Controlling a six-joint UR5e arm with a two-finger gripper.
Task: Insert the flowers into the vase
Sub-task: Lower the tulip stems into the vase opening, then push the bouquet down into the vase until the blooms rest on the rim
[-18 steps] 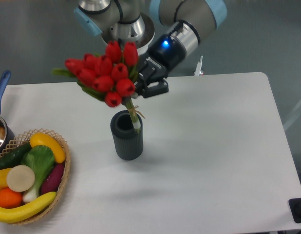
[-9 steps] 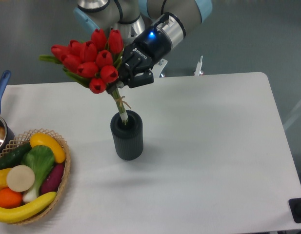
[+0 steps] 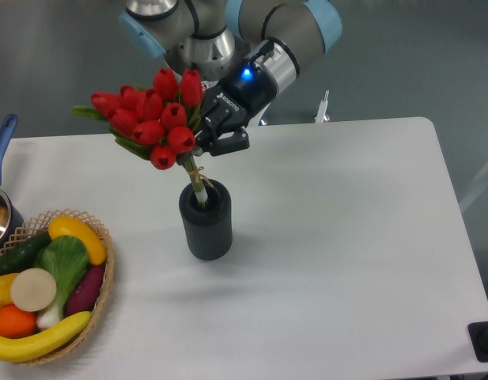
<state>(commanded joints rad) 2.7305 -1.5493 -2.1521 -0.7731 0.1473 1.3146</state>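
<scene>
The gripper is clenched on the flowers, gripping the bunch just under the red buds where the green leaves meet the pale stems. The tulip heads fan out to the left of the gripper and slightly above it, tilted away from upright so the bunch leans to the left. Below the gripper the bound stems slant down and their lower ends sit inside the mouth of the vase, which stands upright on the tabletop directly beneath the gripper. The buds and leaves are all above the vase rim; how deep the stems go inside cannot be told. The arm's wrist, with a blue light glowing on it, rises up and to the right from the gripper.

Far down and to the left of the gripper, at the near left edge of the tabletop, a wicker basket holds vegetables and fruit, well apart from the vase. Left of the gripper at the edge of view, a pot with a blue handle is partly cut off
</scene>
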